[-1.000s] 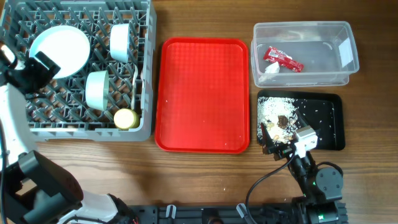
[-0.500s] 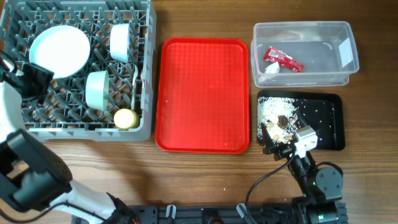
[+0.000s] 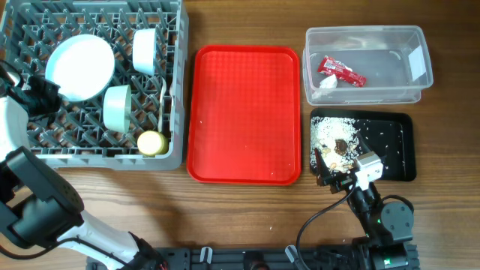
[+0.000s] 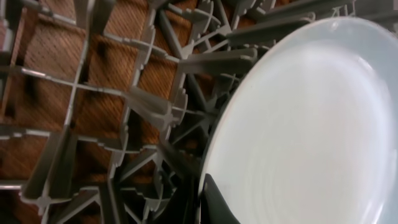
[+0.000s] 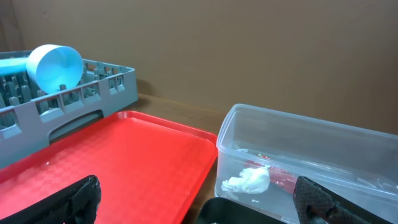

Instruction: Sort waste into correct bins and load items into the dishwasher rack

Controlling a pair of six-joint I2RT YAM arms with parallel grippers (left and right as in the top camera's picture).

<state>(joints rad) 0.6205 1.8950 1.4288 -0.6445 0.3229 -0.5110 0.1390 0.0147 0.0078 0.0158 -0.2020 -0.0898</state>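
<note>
1. The plate [image 3: 80,66] has shifted in the last half second. It has slid a little right and down among the pegs in the upper left of the rack [image 3: 178,75], where before it sat closer to the left wall.
2. The left gripper [image 3: 41,96] has moved with it, first drawing back toward the left edge of the frame and now standing just beside the plate's left rim.
3. The left wrist view shows two dark fingertips [image 4: 214,202] at the bottom of the frame, against the plate's [image 4: 311,124] edge, with rack [image 4: 143,99] pegs behind. There is a finger on each side of the rim, so the jaws grip the rim and do not only nudge it.
4. The right gripper [image 3: 334,174] has not moved. It hangs over the lower-left corner of the black tray [image 3: 401,150] with its fingers [image 5: 78,199] spread wide and nothing between them.
5. The rest looks sorted:
   - The wrapper [image 3: 341,71] and scrap [image 3: 328,82] lie in the tub [image 3: 365,30] at upper right.
   - The rice [image 3: 328,133] is on the black tray.
   - The bowl [image 3: 118,107] and cup [image 3: 151,142] are in the rack.
6. My reading is that the plate is being settled between pegs — likely the last loading step. It will want a firm seat before the gripper lets go, or it may tip.
</note>
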